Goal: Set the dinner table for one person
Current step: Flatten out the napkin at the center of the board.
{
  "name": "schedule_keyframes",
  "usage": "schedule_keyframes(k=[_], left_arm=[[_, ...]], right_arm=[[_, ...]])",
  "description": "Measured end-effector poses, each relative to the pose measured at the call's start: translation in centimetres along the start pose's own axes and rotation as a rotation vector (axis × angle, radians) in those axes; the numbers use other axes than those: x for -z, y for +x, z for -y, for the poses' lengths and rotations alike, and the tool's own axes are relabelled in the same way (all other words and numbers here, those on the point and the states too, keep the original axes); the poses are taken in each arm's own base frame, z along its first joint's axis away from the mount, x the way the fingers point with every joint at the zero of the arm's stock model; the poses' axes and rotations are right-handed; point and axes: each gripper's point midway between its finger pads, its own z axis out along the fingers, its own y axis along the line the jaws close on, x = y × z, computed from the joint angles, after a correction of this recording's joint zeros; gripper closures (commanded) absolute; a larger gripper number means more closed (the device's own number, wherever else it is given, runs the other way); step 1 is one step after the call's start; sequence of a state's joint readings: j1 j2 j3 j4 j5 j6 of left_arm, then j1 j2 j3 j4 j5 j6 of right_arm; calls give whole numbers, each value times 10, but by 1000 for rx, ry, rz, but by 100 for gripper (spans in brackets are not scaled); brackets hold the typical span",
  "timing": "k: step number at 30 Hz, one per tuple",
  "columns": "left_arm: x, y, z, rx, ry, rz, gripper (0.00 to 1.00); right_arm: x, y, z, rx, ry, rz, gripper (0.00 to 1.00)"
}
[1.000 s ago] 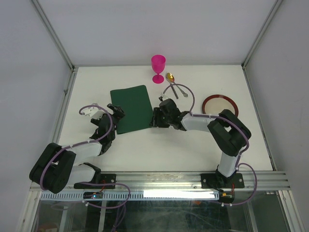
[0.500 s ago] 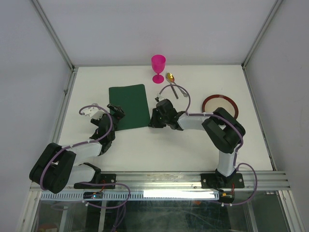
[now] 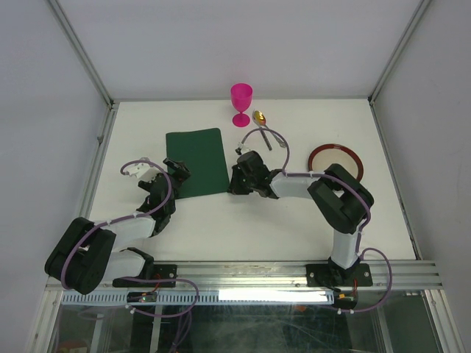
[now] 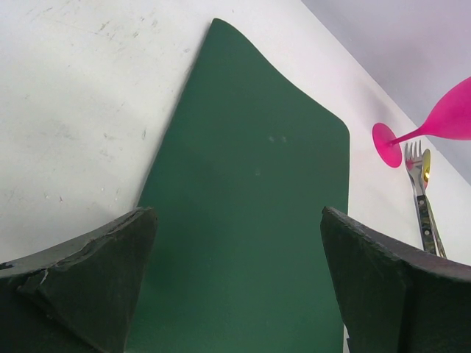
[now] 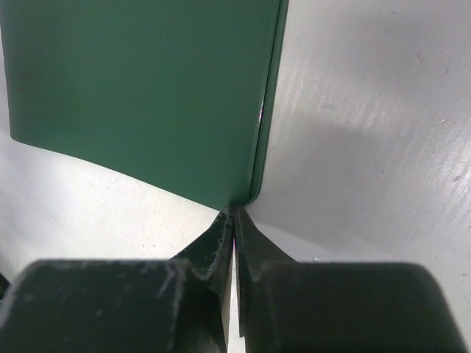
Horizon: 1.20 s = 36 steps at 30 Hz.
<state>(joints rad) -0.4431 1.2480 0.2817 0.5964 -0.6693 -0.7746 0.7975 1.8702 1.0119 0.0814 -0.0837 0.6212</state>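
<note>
The dark green placemat [image 3: 196,163] lies on the white dinner table [image 3: 257,220], left of centre. My right gripper [image 3: 232,182] is shut on the mat's near right corner [image 5: 250,193], its jaws pinched together [image 5: 234,213] on the lifted edge. My left gripper [image 3: 179,170] is open over the mat's near left part [image 4: 250,220], one finger on each side [image 4: 237,217], holding nothing. A pink goblet [image 3: 241,103] stands behind the mat. A gold spoon [image 3: 259,118] and a fork [image 3: 268,137] lie right of it, and a red-rimmed plate [image 3: 335,158] is at the right.
The goblet's foot [image 4: 384,144] and the fork [image 4: 421,191] show past the mat's far right corner in the left wrist view. Aluminium frame rails [image 3: 96,158] edge the table. The right arm's cable loops over the fork.
My right gripper has moved left with the placemat's corner, and the mat has slid left and turned straighter. In the last half second my right gripper has shut. The left arm has stayed still.
</note>
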Motion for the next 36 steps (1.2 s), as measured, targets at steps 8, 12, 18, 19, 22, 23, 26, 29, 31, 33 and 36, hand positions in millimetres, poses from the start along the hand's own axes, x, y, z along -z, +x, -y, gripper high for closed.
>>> schedule_keyframes(k=[8, 12, 18, 19, 22, 23, 26, 29, 31, 33, 36], left_arm=[[0, -1, 0, 1, 1, 2, 2], [0, -1, 0, 2, 1, 2, 2], [0, -1, 1, 2, 2, 4, 1], [1, -2, 1, 3, 3, 5, 1], [1, -3, 2, 6, 6, 7, 1], [1, -3, 1, 6, 5, 8, 1], [1, -3, 1, 5, 5, 7, 1], [1, -3, 1, 5, 5, 7, 1], [1, -3, 1, 5, 4, 7, 1], [1, -1, 0, 3, 2, 5, 2], [-2, 6, -5, -8, -10, -7, 2]], right_arm=[[1, -14, -10, 33, -3, 23, 52], [1, -15, -13, 50, 2, 27, 52], [0, -11, -9, 59, 19, 17, 52], [0, -11, -9, 60, 23, 17, 52], [0, -11, -7, 63, 31, 18, 53], [0, -11, -6, 65, 33, 18, 53], [0, -11, -5, 69, 38, 18, 54], [0, -11, -5, 72, 38, 17, 54], [-1, -11, -5, 72, 38, 17, 55], [-2, -13, -6, 72, 37, 18, 55], [-4, -15, -8, 75, 34, 21, 56]])
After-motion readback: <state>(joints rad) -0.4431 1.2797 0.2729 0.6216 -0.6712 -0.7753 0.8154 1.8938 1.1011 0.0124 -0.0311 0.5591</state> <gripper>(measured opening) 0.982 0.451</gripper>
